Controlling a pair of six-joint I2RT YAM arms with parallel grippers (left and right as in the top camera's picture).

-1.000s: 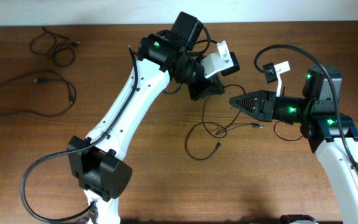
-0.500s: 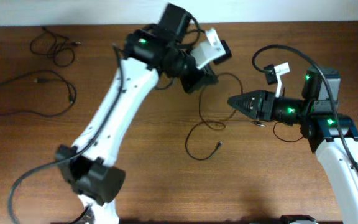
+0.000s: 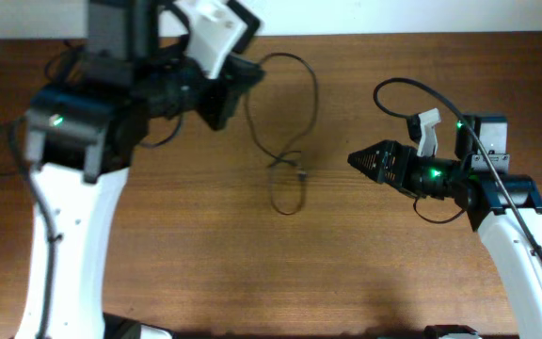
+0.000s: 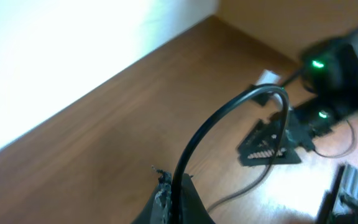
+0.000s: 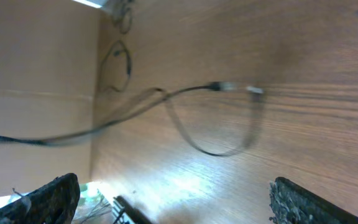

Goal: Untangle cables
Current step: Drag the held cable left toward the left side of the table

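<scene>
One thin black cable hangs from my left gripper, which is lifted high over the table's back left and shut on it. The strand arcs up and drops to a small loop lying on the wood. In the left wrist view the cable rises out of the shut jaws. My right gripper hovers to the right of the loop, apart from it. Its fingers stand wide open with nothing between them. The cable's plug lies ahead of it.
Two more loose cables lie at the table's far left end, mostly hidden under my raised left arm in the overhead view. The table ends at a white wall along its back edge.
My left arm has swung up and to the left, dragging the cable with it. The right gripper has opened and the loop has slid left, away from it.
</scene>
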